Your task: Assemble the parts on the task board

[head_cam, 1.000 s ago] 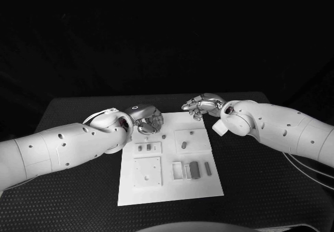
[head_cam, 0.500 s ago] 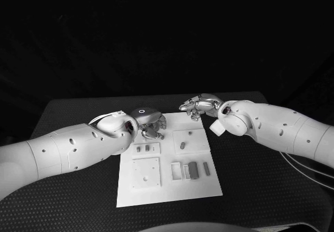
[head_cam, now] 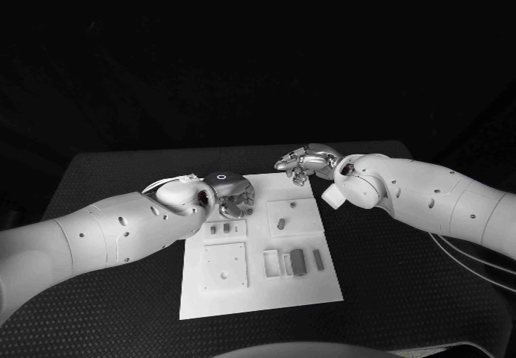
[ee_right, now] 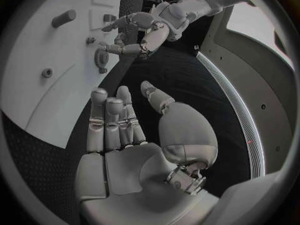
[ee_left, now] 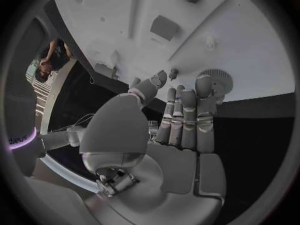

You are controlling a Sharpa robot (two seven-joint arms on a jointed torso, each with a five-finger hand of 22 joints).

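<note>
**Task board, far edge: both robot hands poised, nothing held**

Task board [head_cam: 262,287] lies mid-bench; parts [head_cam: 298,262] rest on its near right; left robot hand [head_cam: 229,195] released, fingers apart, over far-left corner; right robot hand [head_cam: 304,164] released at far-right corner; advisable: lower slowly and pick one part before closing.

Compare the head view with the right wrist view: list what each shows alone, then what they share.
Head view alone: the whole task board with the row of parts near its front right. Right wrist view alone: the right hand's open palm and straight fingers, holding nothing. Both: the left hand at the board's far end, and the board itself.
</note>
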